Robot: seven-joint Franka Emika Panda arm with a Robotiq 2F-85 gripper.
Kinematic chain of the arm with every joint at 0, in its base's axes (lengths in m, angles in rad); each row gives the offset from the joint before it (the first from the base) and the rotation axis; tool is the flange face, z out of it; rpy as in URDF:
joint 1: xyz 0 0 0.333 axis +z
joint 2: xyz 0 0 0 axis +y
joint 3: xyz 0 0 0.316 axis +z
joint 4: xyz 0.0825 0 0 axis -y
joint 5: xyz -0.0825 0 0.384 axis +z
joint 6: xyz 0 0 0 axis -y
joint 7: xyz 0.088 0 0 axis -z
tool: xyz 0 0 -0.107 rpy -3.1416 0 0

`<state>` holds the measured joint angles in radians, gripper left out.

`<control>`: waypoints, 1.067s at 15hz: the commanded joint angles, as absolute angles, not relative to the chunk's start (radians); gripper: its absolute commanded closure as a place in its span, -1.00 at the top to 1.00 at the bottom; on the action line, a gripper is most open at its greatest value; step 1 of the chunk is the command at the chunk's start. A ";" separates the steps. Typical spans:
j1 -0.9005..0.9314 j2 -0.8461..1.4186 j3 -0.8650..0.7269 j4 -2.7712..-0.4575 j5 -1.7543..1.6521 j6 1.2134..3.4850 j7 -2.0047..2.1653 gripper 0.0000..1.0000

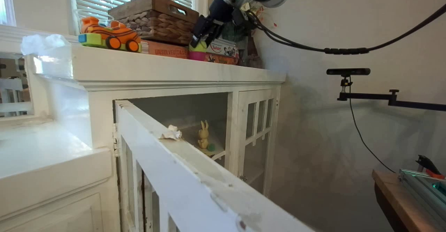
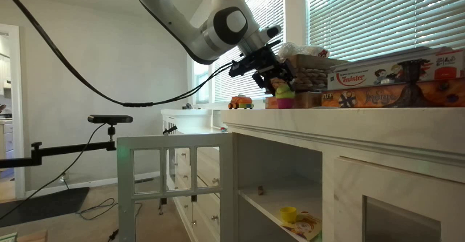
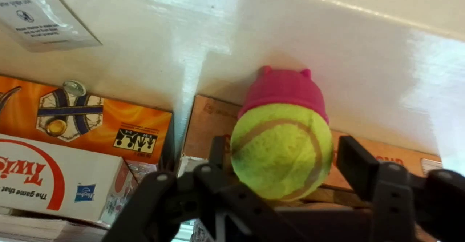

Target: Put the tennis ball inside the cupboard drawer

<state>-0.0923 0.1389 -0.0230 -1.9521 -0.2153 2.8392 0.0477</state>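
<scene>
The yellow-green tennis ball (image 3: 281, 153) sits in the mouth of a pink cup (image 3: 287, 87) on the cabinet's flat top. The ball also shows in both exterior views (image 1: 199, 46) (image 2: 284, 92). My gripper (image 3: 281, 149) is open, pointing down at the ball, with one finger on each side and small gaps visible between fingers and ball. The gripper also shows in an exterior view (image 2: 280, 87). The cupboard compartment (image 2: 279, 165) lies below the top, with its glass-paned door (image 2: 125, 184) swung open. Its opening also shows in an exterior view (image 1: 181, 108).
A wicker basket (image 1: 163, 23) and game boxes (image 2: 392, 71) stand beside and behind the ball. An orange toy truck (image 1: 108, 33) is on the top. The open door sticks out. A yellow cup (image 2: 288, 214) and a bunny figure (image 1: 203, 134) stand on the inner shelf.
</scene>
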 commanded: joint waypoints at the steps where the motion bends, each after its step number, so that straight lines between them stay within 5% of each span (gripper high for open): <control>1: -0.077 0.175 -0.031 -1.915 -0.170 2.852 0.001 0.02; 3: -0.077 0.172 -0.030 -1.914 -0.165 2.850 -0.002 -0.17; 16: -0.013 -0.262 -0.007 -2.188 -0.133 2.448 -0.050 -0.19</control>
